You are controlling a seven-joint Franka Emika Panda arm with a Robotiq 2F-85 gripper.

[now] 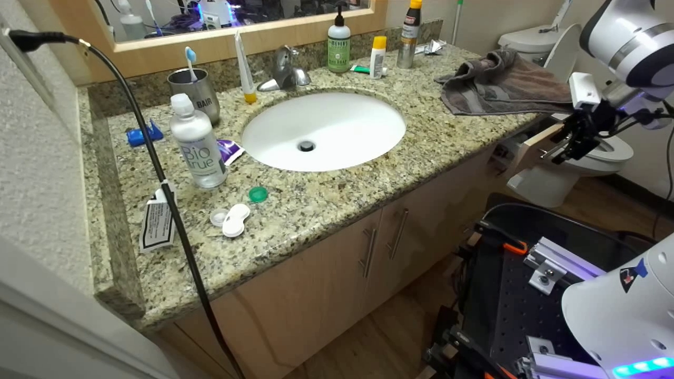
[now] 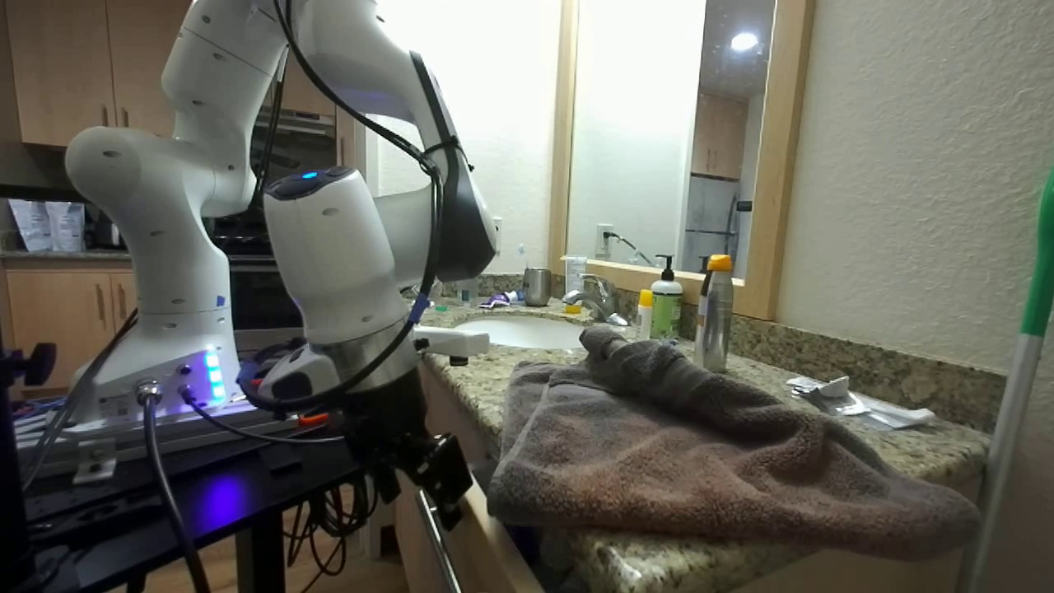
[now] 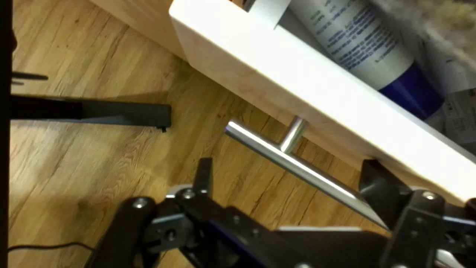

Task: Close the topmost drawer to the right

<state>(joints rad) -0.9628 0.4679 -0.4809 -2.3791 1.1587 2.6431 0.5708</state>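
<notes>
Jaws gape at the bar handle [image 3: 316, 177]; just beyond them the vanity drawer [image 3: 316, 85] stands open, closing undone.

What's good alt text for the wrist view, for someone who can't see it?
The gripper, jaws apart, is at the metal handle of an open drawer, though contact is hard to tell. A white-and-blue container lies inside, and wood-grain floor shows below.
</notes>
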